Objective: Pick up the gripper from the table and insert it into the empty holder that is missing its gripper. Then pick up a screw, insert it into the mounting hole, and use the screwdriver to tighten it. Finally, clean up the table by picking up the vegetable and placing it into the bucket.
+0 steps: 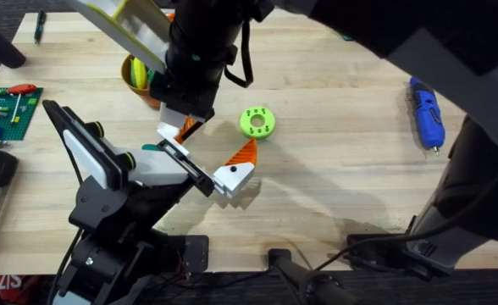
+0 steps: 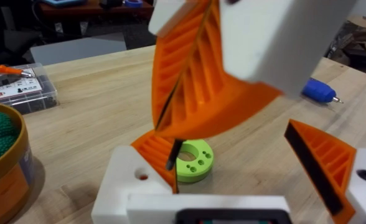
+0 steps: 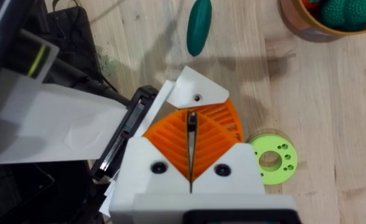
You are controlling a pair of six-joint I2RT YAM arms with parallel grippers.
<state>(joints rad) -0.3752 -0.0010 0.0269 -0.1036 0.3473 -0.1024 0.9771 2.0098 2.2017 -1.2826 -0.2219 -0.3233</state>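
The right gripper (image 3: pixel 191 163), fingers pressed together on a screw (image 3: pixel 198 106), brings it to the holder's mounting hole; screw insertion looks unfinished. Left gripper state: cannot tell. Vegetable (image 1: pixel 257 121) lies at two o'clock of the holder; screwing, cleanup remain

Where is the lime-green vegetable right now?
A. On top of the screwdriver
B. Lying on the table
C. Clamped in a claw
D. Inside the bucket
B: the vegetable lies flat on the table, apart from the bucket and the screwdriver.
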